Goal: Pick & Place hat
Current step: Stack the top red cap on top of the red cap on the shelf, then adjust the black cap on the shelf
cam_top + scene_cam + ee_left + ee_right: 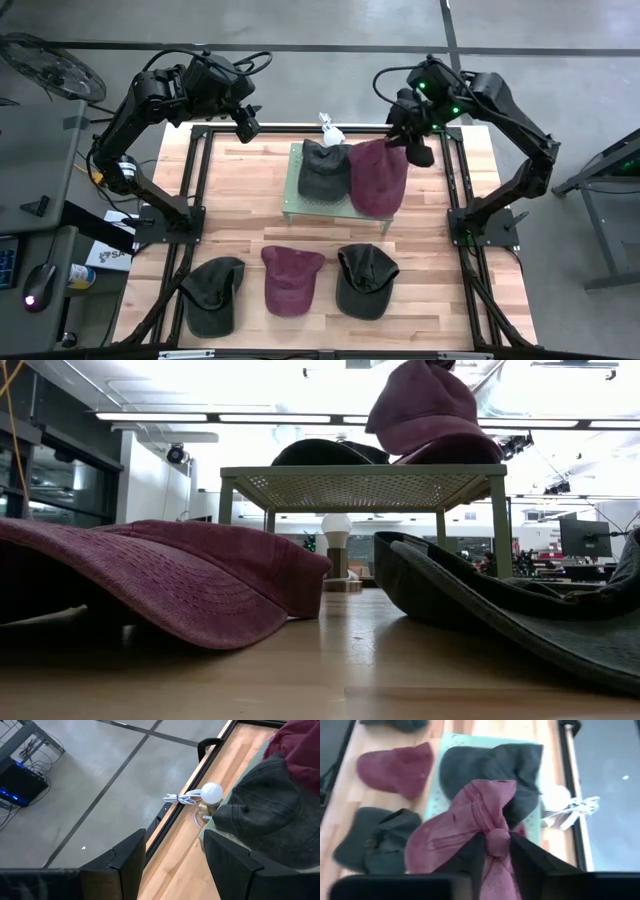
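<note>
On the raised mesh rack [294, 160] at the surface's far middle: two hats side by side
held hat: maroon cap [378, 175], washed cotton, crown bunched up where it is pinched, brim and body resting on the rack's right half, touching the dark grey cap [324, 168] beside it
low view: maroon cap [425, 405] peaks above the rack top, its lower part resting on the mesh
right claw [496, 845]: clenched on the maroon cap's crown, fabric knot sits between the fingers, which look to be only lightly pinching
right arm: reaches in from the right rear corner, wrist bent down over the rack's far right corner
left claw [172, 857]: released, nothing between the fingers, hovering off the far left of the rack near the frame rail
left arm: folded high over the rear left corner
near row on the surface [240, 215]: dark cap [213, 293] left, second maroon cap [290, 277] middle, dark cap [364, 279] right, all lying apart
behind rack: white bulb lamp [211, 793] with bundled cord
</note>
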Motion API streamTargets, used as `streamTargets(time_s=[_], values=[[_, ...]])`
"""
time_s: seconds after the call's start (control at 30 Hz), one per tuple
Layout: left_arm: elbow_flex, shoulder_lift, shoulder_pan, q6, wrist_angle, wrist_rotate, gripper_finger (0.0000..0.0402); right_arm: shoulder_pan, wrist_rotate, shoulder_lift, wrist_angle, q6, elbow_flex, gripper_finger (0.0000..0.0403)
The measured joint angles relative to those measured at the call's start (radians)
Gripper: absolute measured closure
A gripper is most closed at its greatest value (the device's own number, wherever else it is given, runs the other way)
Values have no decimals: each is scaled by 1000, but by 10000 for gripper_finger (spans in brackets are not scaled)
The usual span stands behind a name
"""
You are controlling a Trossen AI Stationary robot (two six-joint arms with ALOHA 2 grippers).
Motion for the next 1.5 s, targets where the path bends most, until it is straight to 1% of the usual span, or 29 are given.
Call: streamTargets(time_s=[0.1, 0.2, 0.33, 0.4, 0.53, 0.6, 0.7, 0.77, 0.83, 0.97, 1.0, 1.03, 1.2, 1.5], values=[[0, 0, 0, 0, 0, 0, 209, 0, 15, 0, 25, 1, 0, 268], [0, 0, 0, 0, 0, 0, 209, 0, 28, 0, 48, 1, 0, 239], [0, 0, 0, 0, 0, 1, 209, 0, 51, 0, 82, 2, 0, 216], [0, 0, 0, 0, 0, 1, 209, 0, 88, 0, 105, 9, 3, 211], [0, 0, 0, 0, 0, 1, 209, 0, 146, 0, 161, 84, 8, 212], [0, 0, 0, 0, 0, 1, 209, 0, 173, 0, 152, 159, 8, 216], [0, 0, 0, 1, 0, 2, 209, 0, 263, 0, 103, 279, 8, 223], [0, 0, 0, 5, -1, 1, 209, 0, 296, 0, 91, 345, 8, 229], [0, 0, 0, 5, 0, 2, 209, 0, 283, -2, 113, 380, 8, 236], [0, 0, 0, 10, 0, 2, 209, 7, 157, 3, 175, 397, 8, 249], [0, 0, 0, 10, 0, 2, 209, 14, 141, 6, 180, 397, 8, 251], [0, 0, 0, 10, 0, 4, 209, 19, 142, 8, 180, 398, 8, 254], [-7, 0, 0, 32, 0, 22, 209, 35, 214, 11, 172, 430, 8, 261], [-16, 1, 0, 37, -27, 25, 209, 27, 223, 1, 154, 502, 8, 265]])
